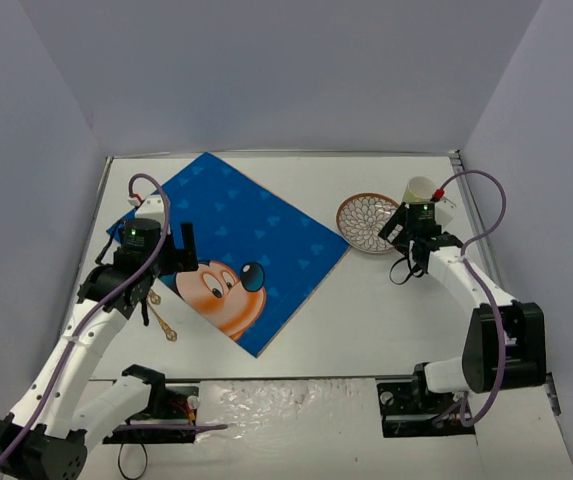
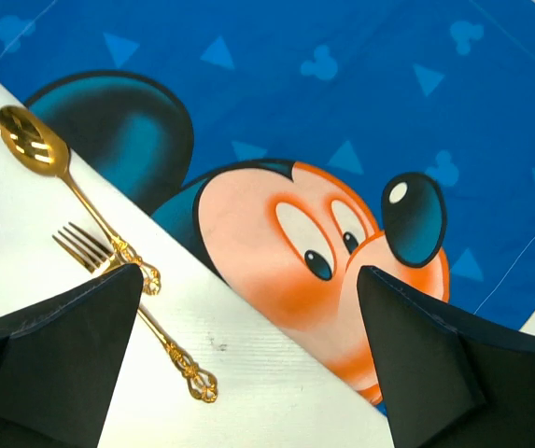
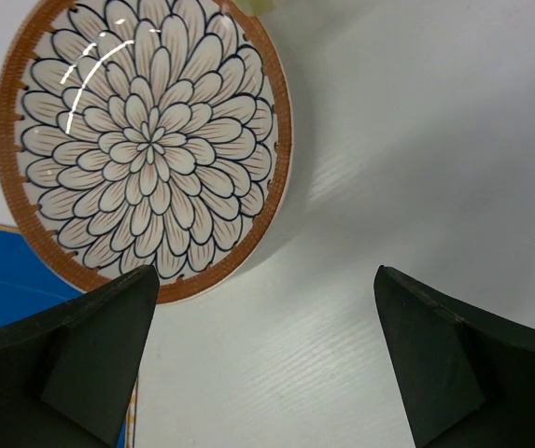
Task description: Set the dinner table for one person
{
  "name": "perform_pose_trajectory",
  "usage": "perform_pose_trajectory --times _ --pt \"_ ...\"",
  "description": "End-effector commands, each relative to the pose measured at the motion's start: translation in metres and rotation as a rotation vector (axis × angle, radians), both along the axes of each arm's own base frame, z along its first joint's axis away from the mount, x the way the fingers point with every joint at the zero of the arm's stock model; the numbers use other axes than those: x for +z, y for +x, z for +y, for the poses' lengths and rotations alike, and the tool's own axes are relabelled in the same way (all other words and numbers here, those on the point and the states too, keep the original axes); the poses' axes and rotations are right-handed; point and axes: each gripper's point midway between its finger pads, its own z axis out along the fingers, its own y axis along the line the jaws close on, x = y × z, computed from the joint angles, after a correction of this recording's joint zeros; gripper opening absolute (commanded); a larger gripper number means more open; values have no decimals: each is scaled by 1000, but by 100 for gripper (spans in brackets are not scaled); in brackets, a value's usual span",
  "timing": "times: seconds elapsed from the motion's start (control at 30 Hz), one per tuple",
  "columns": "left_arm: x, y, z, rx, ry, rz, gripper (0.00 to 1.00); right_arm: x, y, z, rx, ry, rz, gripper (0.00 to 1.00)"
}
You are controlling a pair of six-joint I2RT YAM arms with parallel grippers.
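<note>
Gaping wide, left end effector (image 2: pixel 248 271) and right end effector (image 3: pixel 265 271) hold nothing.

Cutlery (image 1: pixel 166 328) left of placemat (image 1: pixel 256 225), plate (image 1: pixel 366 222) right

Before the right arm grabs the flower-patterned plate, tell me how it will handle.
The plate looks glazed ceramic, with glare streaks: probably stiff, slippery, breakable. Lying flat on the table, it would likely slide rather than tip when pushed.
</note>
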Motion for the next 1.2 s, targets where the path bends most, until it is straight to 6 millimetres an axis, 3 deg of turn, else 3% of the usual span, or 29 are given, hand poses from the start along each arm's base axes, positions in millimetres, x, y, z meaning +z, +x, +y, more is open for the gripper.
perform_pose_trajectory --times 0.0,0.13,0.47,0.67,0.97,1.1,1.17 --pt "12 1 8 50 -23 -96 97 -10 26 -2 -64 75 -55 94" --pt "-4 -5 15 67 10 -79 97 -29 35 -6 -86 113 -53 89" --pt "-27 -1 11 47 8 -63 97 -59 53 -4 -125 189 -62 65" --pt "-33 1 19 73 53 -51 97 -63 59 -3 -155 215 -79 53" --pt "-33 3 21 87 62 -53 97 -70 52 -9 -204 214 -75 18" --pt "-34 4 20 83 58 -52 97 -58 49 -13 -221 213 -104 1" --pt "-35 3 20 83 58 -49 97 -45 50 -13 -211 210 -133 0"
